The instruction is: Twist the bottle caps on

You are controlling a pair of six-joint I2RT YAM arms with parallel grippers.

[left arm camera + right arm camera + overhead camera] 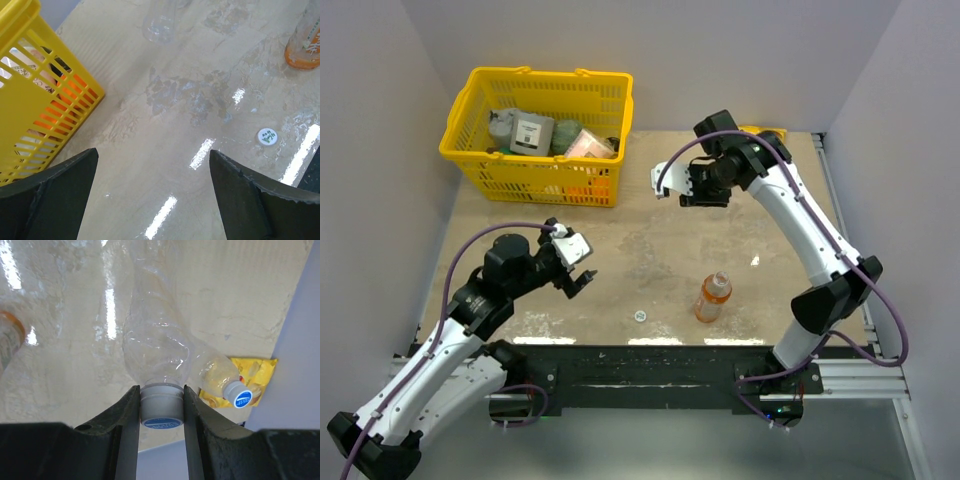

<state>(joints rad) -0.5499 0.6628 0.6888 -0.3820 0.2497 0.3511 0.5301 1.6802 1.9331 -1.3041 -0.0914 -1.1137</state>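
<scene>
My right gripper (161, 405) is shut on a grey-sided, blue-topped bottle cap (161, 412) that sits on the neck of a clear bottle (155, 345). This bottle hangs over the table, pointing away from the camera. A second clear bottle (217, 374) stands behind it with a blue cap (243, 399) on it. An orange bottle (713, 297) stands upright near the front of the table. A loose whitish cap (640, 316) lies flat to its left, also in the left wrist view (267, 136). My left gripper (153, 152) hovers open over bare table with nothing between its fingers.
A yellow basket (480, 165) full of boxes and packets stands at the back left, close beside my left gripper (582, 272). A yellow packet (257, 371) lies by the right wall behind the second clear bottle. Grey walls close in the table on three sides.
</scene>
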